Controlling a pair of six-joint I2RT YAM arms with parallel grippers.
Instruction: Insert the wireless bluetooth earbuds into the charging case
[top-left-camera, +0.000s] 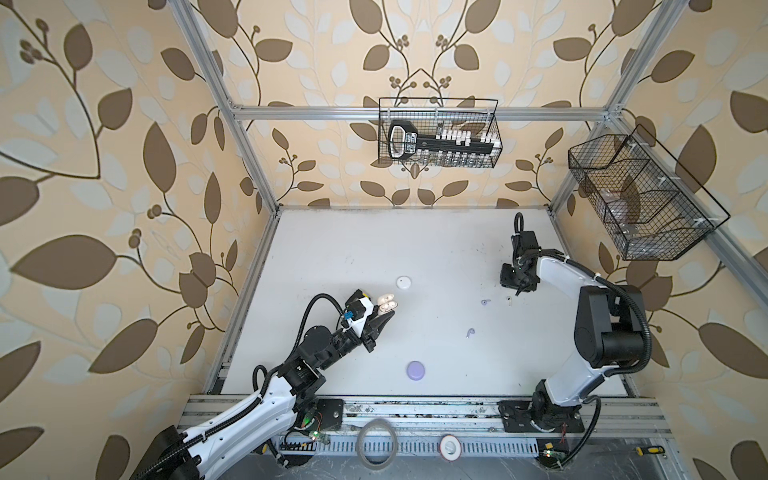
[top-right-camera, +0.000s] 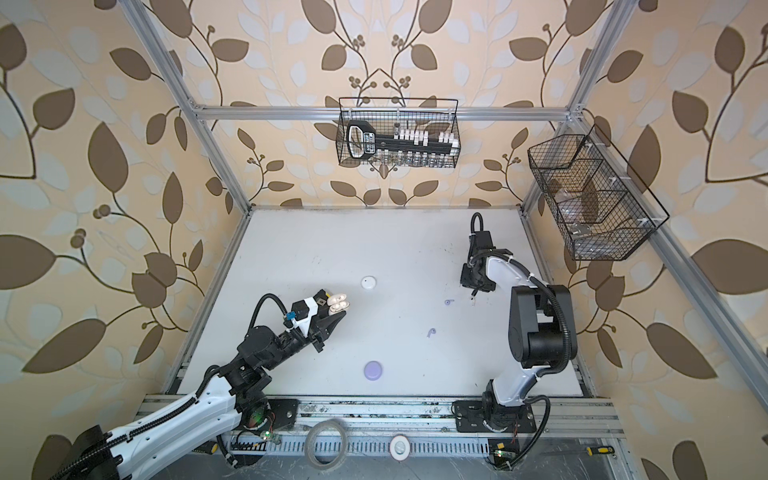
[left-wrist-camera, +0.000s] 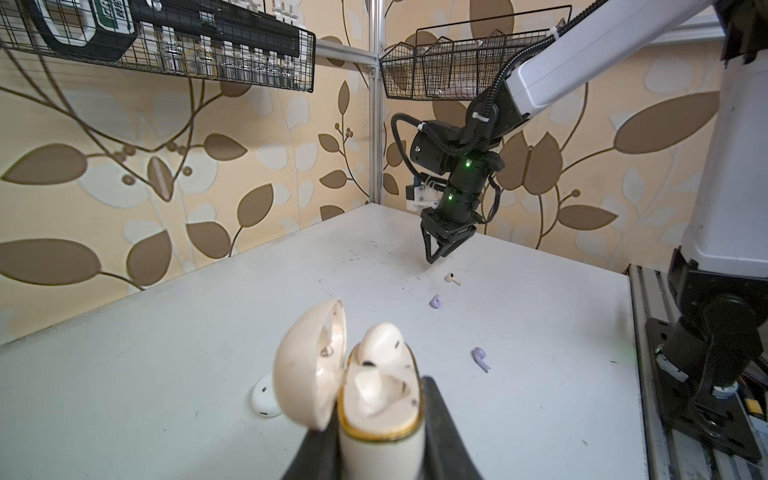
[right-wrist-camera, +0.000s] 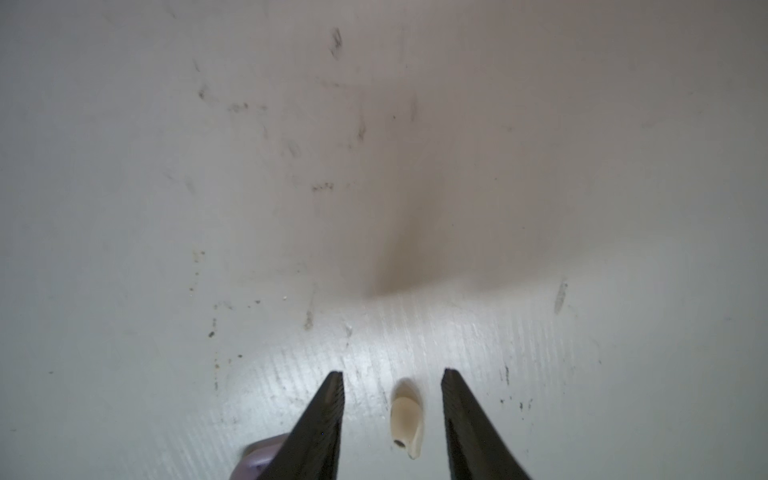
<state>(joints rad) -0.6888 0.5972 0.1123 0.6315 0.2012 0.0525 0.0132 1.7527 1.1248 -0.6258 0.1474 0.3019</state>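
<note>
Left jaws tight on cream case (left-wrist-camera: 379, 440) — right jaws apart, astride cream earbud (right-wrist-camera: 406, 415)

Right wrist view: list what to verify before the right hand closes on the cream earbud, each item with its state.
1. The right hand is open and straddles the cream earbud: ok.
2. The cream earbud lies on the table, touching neither finger: ok.
3. The lavender earbud sits outside the fingers, not between them: ok.
4. The right hand's fingertips are low enough to grip: cannot tell.
5. The left hand is shut on the cream case, with the lid open: ok.
6. The case has a free slot beside the seated earbud: cannot tell.
</note>
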